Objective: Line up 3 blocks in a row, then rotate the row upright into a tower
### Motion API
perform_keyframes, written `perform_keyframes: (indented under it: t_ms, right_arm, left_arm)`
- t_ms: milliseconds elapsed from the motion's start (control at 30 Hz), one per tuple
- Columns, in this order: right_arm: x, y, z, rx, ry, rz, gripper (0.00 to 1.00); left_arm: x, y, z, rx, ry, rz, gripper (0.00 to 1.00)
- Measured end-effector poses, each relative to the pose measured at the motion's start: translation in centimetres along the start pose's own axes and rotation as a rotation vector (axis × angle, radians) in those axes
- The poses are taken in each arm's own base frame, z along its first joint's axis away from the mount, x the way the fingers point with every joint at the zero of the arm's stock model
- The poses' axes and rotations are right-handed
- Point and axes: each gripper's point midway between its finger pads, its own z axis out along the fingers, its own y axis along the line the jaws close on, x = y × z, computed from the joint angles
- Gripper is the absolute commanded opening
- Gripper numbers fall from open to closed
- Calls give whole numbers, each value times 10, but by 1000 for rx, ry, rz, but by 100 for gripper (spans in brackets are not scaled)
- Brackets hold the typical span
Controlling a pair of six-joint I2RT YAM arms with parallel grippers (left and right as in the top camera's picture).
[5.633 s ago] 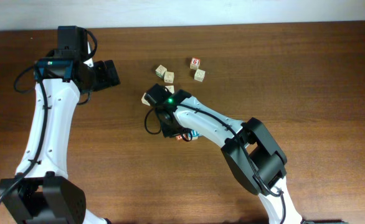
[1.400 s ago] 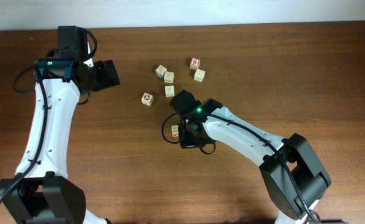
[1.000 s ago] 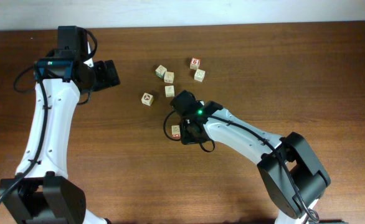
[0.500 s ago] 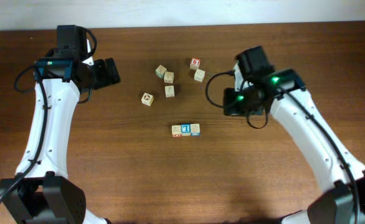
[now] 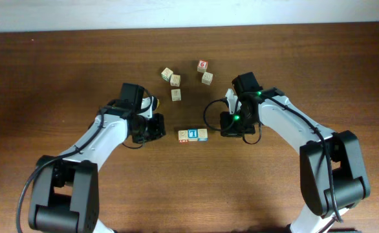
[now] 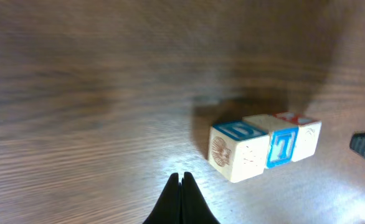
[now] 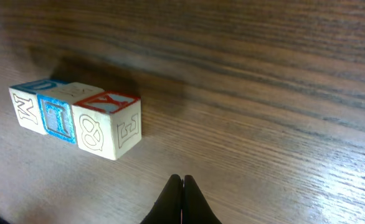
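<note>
Flanks row of three touching blocks (image 5: 193, 134) on bench (image 5: 319, 58) with left fingers (image 6: 182, 194) and right fingers (image 7: 182, 194), both clenched empty, clear of blocks.

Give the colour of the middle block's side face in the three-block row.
Middle block: blue-and-white letter face, clearest in the left wrist view.

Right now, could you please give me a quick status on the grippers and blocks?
Left gripper shut, empty. Right gripper shut, empty. Three blocks in a tight row between them, not gripped. Other cubes lie apart, farther back.
</note>
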Motion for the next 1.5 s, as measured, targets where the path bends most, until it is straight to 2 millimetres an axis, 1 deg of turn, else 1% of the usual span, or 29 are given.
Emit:
perform_keyframes:
  t_ms: [33,100,133,167,233,300,367,467,567,667,700,733,767,800,833,1067,1167,1233,1367,1500]
  right_arm:
    - [0,1,0,-4,0,0,4]
    - [-1,2,0,-10,-5,-3,4]
    - [-3,3,0,-15,-10,-6,4]
    - [-3,3,0,-15,-10,-5,4]
    - [-3,3,0,-15,-10,-6,4]
    - [-3,3,0,-15,-11,-6,4]
    - [-3,3,0,-15,-11,-6,4]
    - [-4,3,1,-16,-15,-8,4]
    - [0,-1,9,-21,-20,8,4]
    - [-12,3,10,-38,-71,-10,4]
    - [-17,9,13,-46,-90,-35,4]
    - [-17,14,20,-49,-85,-51,4]
    - [-13,19,32,-48,-66,-71,4]
    - [-10,19,40,-42,-52,-75,4]
    - [-11,18,43,-42,-50,-75,4]
    - [-11,17,42,-45,-49,-69,4]
    - [-16,11,37,-75,-56,-37,4]
    - [-17,10,35,-96,-56,-24,4]
    - [-13,22,33,-171,-35,-26,4]
    - [-10,26,31,-206,-19,-19,4]
  left_arm:
    - [3,-3,3,12,4,9,0]
    - [1,-11,9,40,-3,25,0]
    - [2,-15,17,52,7,27,0]
    - [5,-16,26,57,26,30,0]
    - [12,-15,36,58,59,25,0]
    - [12,-15,39,64,64,23,0]
    - [8,-20,39,90,50,45,0]
    - [12,-29,41,118,58,96,0]
    - [14,-33,41,132,65,117,0]
    - [13,-33,41,136,64,121,0]
    - [14,-33,41,136,64,124,0]
    - [14,-33,41,136,64,124,0]
    - [14,-33,41,136,64,125,0]
    - [13,-32,41,132,63,123,0]
    - [13,-32,40,131,63,122,0]
    - [13,-32,40,130,62,125,0]
    - [13,-32,41,133,61,127,0]
    - [13,-32,41,132,61,127,0]
    - [12,-31,41,128,59,126,0]
    - [11,-29,41,112,53,126,0]
